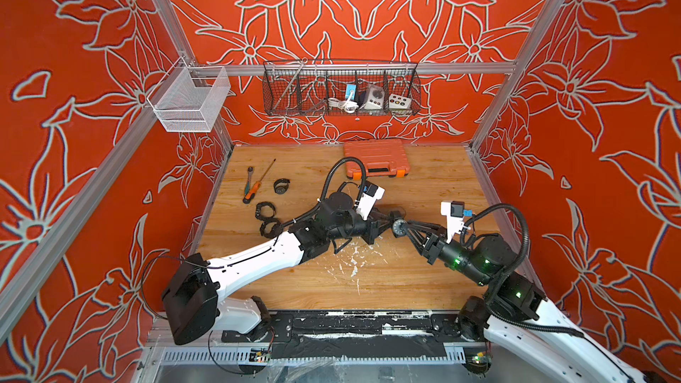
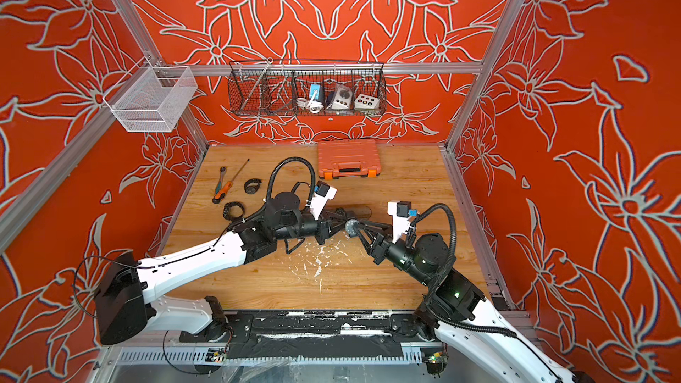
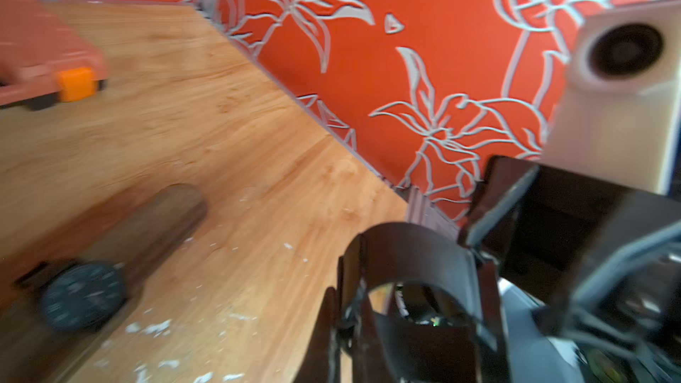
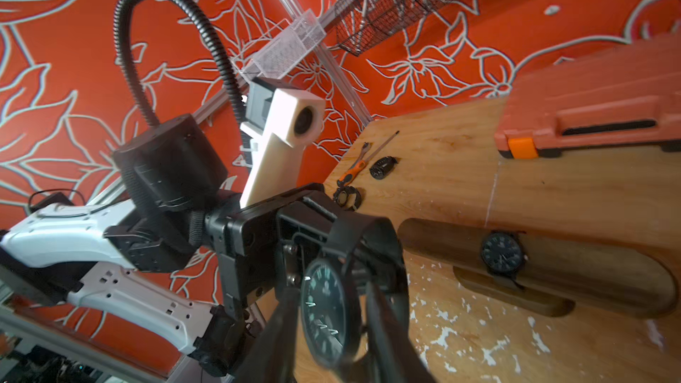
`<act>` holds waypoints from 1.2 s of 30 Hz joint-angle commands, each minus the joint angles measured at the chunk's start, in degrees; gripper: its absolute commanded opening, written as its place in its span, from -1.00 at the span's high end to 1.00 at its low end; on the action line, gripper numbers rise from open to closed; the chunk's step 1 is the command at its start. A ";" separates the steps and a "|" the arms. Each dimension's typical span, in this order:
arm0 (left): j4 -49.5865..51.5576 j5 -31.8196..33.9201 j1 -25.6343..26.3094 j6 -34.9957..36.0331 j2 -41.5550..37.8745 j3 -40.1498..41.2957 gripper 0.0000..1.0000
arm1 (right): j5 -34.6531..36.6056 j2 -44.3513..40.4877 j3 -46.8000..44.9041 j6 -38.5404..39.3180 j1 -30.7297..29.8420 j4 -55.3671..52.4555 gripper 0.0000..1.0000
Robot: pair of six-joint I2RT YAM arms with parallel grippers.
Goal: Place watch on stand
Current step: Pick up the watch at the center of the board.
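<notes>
Surface: pale wooden tabletop (image 1: 423,274), grain running side to side, white flecks and scrapes scattered across the near middle.
Room: orange walls (image 1: 92,141) with big grey-outlined flowers on three sides — aluminium rails framing the corners.
Back wall: black wire basket (image 1: 341,88) hanging from the rail, small boxes and a white cable inside; a white mesh basket (image 1: 189,99) hooked at the left corner.
Far edge: orange case (image 1: 376,158) lying flat against the back of the table.
Left side of table: orange-handled screwdriver (image 1: 254,187) and a wrench beside it, three spare dark watches (image 1: 282,186) lying near them.
Stand (image 4: 552,263): dark wooden bar on its flat base, mid-table, just beyond the grippers — one black watch already strapped round it.
Watch (image 4: 326,311): grey-green dial, dark strap looped, held up in the air between the two arms, just off the stand's near end.
Left gripper (image 1: 387,223): clamped tight on the strap loop, wrist view confirms the band pinched.
Right gripper (image 1: 405,229): fingers flank the watch case, standing apart; whether they grip or have let go, I cannot tell.
</notes>
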State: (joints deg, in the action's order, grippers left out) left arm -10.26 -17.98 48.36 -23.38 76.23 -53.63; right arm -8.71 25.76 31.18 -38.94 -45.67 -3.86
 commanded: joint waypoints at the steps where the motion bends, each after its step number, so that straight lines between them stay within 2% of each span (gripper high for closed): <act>1: 8.55 12.02 -0.19 0.72 -1.94 -2.07 1.00 | 4.26 -0.06 2.53 4.41 -0.21 -5.19 -0.06; 6: 12.11 16.37 -0.11 -1.81 -1.70 -2.92 1.00 | 4.63 1.61 4.13 6.73 -0.21 -7.41 -0.28; 13: 11.80 17.05 0.85 -1.12 -2.30 -2.22 1.00 | 3.89 4.84 6.84 10.25 -0.24 -10.67 -0.57; 17: 11.80 16.26 1.21 -0.08 -2.68 -2.19 1.00 | 1.86 8.77 8.16 9.97 -0.18 -11.51 -0.63; 25: 11.90 13.86 2.40 2.20 -3.36 -2.52 1.00 | -1.86 14.40 11.14 10.37 -0.24 -11.82 -0.58; 29: 11.33 12.75 3.03 2.18 -3.14 -2.29 1.00 | -1.18 15.48 11.23 10.20 -0.27 -12.42 -0.54; 36: 11.72 12.28 3.93 2.73 -2.76 -3.05 1.00 | -0.25 17.00 12.81 11.30 -0.28 -14.61 -0.17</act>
State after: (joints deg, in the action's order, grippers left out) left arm 1.41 -5.04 51.86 -21.65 74.15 -55.29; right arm -9.23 42.85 41.15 -28.62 -45.67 -16.95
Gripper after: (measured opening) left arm 0.047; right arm 0.597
